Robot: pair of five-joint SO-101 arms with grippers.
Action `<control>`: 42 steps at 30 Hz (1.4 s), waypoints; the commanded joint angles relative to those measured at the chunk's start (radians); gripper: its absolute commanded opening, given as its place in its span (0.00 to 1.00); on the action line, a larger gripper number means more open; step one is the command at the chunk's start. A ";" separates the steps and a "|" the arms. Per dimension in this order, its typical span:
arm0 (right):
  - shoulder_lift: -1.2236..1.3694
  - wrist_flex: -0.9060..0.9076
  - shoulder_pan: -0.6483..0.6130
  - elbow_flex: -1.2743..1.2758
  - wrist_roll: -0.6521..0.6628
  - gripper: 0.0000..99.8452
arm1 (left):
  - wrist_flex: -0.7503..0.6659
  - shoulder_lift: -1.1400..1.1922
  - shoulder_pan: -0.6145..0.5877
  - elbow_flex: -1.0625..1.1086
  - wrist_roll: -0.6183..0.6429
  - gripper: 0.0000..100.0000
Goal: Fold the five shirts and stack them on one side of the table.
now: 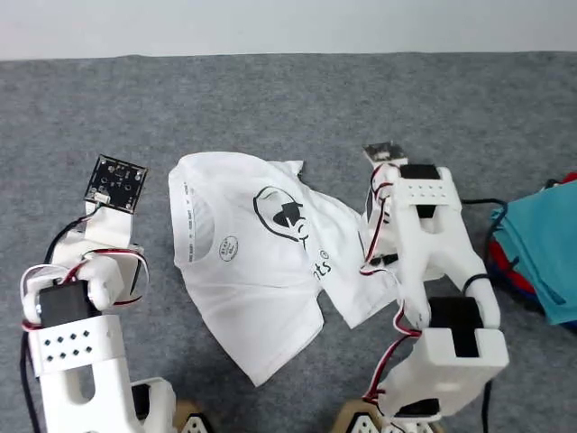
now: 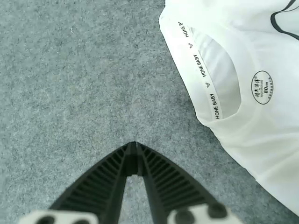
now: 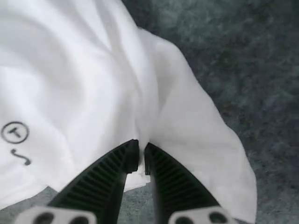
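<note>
Right jaws tight on white shirt (image 3: 93,70); left jaws near its collar (image 2: 205,79).

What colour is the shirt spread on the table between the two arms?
The shirt is white with a black print; the high view shows it best.

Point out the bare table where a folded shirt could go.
Widest free patch: the far strip of table beyond the shirt, running edge to edge. A smaller one lies beyond the teal stack. Crowded: the middle, where the right gripper pinches the shirt, and the narrow gap between the left gripper and the shirt.
</note>
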 commanded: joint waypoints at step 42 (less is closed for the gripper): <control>0.091 -0.110 0.010 -0.112 0.074 0.14 | -0.012 -0.012 0.000 -0.015 -0.009 0.00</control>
